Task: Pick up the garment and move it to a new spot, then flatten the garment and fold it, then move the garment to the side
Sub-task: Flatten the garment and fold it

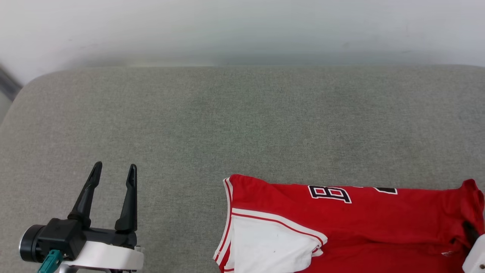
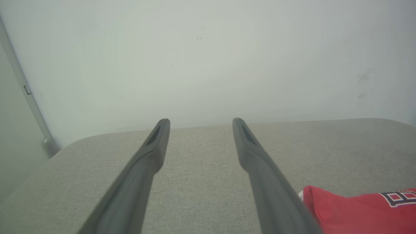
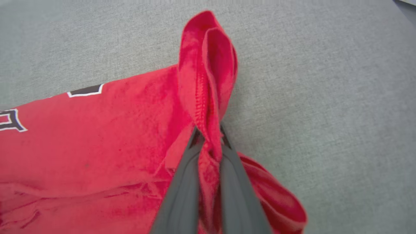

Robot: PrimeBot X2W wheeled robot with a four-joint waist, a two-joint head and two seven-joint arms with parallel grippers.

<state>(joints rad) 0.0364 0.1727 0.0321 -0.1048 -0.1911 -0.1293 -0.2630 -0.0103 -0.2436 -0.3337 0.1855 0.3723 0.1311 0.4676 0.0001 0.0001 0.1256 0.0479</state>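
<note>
Red cloth at the right end of the shirt (image 1: 371,227) is clamped in the right gripper (image 3: 208,138) (a fold stands bunched above it). The shirt is laid along the near edge of the cushion (image 1: 227,121), its length running toward the left gripper (image 1: 114,170), whose fingers are spread, empty, and well apart from it.

The head view's bottom edge cuts off the garment (image 1: 379,231), and a fold hides part of its lettering (image 1: 329,193). Bunched fabric covers the tips of my right tool (image 3: 209,134).
</note>
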